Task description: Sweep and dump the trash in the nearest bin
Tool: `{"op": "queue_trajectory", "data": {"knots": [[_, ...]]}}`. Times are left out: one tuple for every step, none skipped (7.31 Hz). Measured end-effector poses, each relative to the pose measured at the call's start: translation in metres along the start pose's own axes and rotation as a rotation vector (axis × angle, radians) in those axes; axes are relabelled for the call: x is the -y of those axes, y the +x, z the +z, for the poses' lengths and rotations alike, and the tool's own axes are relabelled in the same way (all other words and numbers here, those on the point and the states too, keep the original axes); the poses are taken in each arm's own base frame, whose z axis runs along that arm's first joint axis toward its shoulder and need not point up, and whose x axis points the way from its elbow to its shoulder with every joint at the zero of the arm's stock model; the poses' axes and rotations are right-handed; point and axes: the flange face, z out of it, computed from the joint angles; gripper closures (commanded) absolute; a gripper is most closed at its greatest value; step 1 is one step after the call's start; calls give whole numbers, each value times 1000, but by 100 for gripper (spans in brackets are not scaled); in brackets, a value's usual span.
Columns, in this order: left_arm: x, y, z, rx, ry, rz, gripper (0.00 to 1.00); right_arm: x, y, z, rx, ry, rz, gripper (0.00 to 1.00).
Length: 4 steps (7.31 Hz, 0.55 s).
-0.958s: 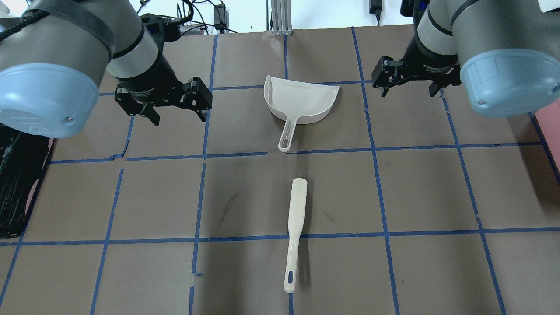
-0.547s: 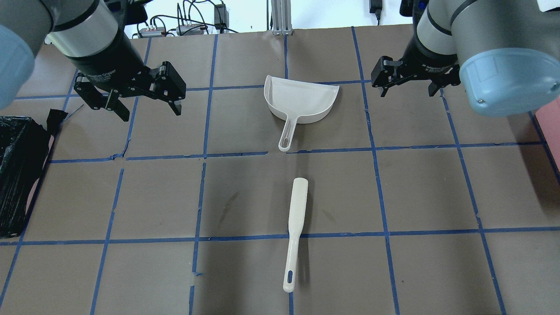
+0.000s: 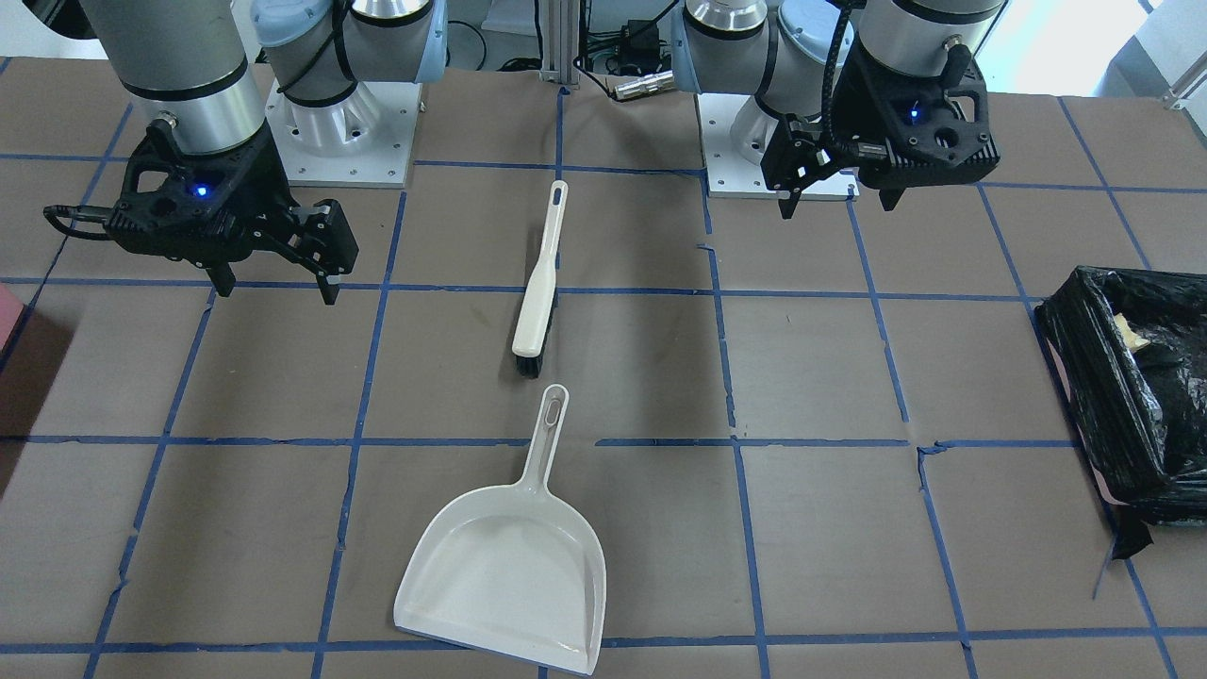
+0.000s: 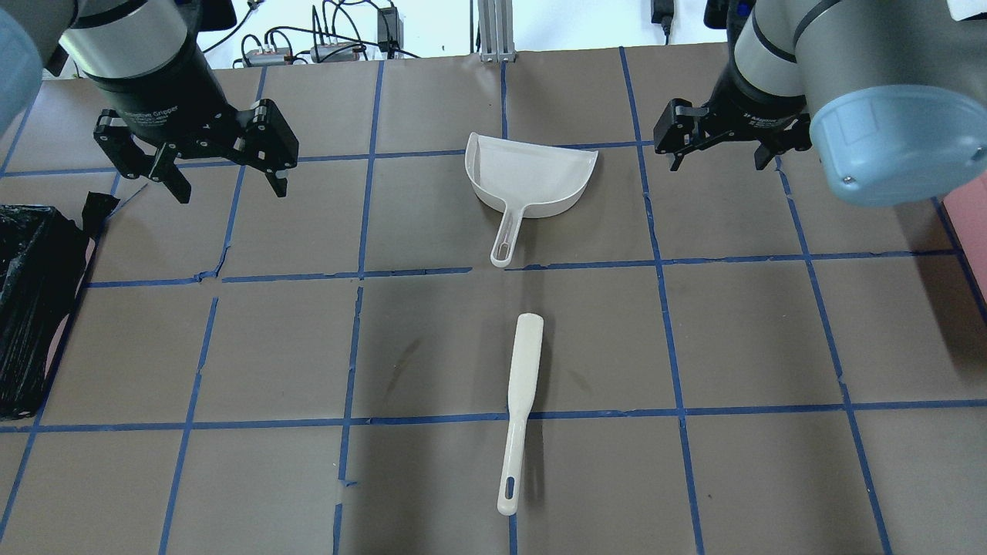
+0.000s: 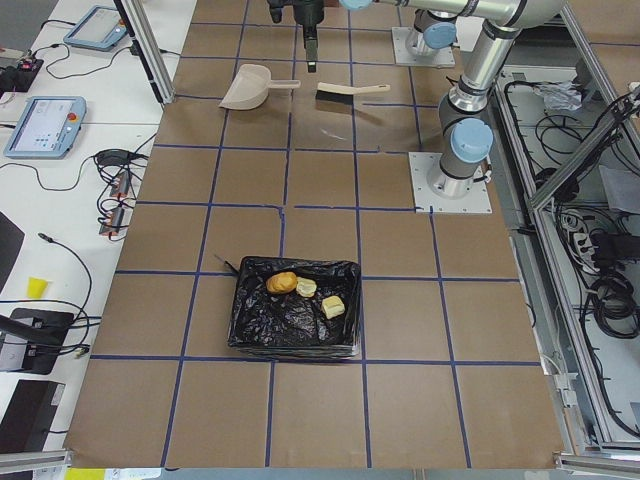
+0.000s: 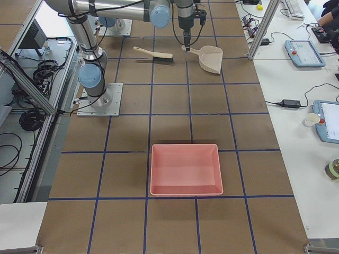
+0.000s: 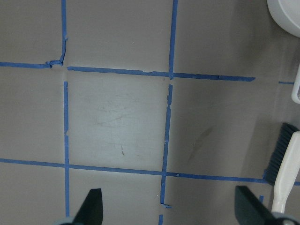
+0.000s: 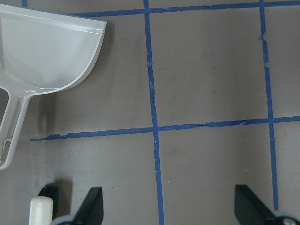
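While the left claw [image 4: 231, 191] at ten o'clock and the right claw [image 4: 719, 160] at two hang wide open, empty, above the counter [image 4: 771, 339], the trash [image 5: 282, 283], one orange-brown oval and two cream chunks, lies inside the black-lined bin [image 5: 290, 322], at nine in the overhead view.

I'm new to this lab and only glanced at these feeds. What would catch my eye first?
A white dustpan and brush lie end to end mid-table, held by neither arm. The left hand and right hand hover open on either side of them. At the table's left end, the trash sits inside the black-lined bin, and a pink tray lies at the right end.
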Motion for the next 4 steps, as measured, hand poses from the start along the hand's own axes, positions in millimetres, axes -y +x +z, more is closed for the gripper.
{"op": "queue_trajectory", "data": {"knots": [[1, -1, -4, -5, 6, -1, 0, 0, 0, 0, 0, 0, 0, 0], [4, 1, -6, -28, 7, 2, 0, 0, 0, 0, 0, 0, 0, 0], [9, 3, -6, -52, 6, 14, 0, 0, 0, 0, 0, -1, 0, 0], [12, 4, -7, -61, 8, 28, 0, 0, 0, 0, 1, -1, 0, 0]]}}
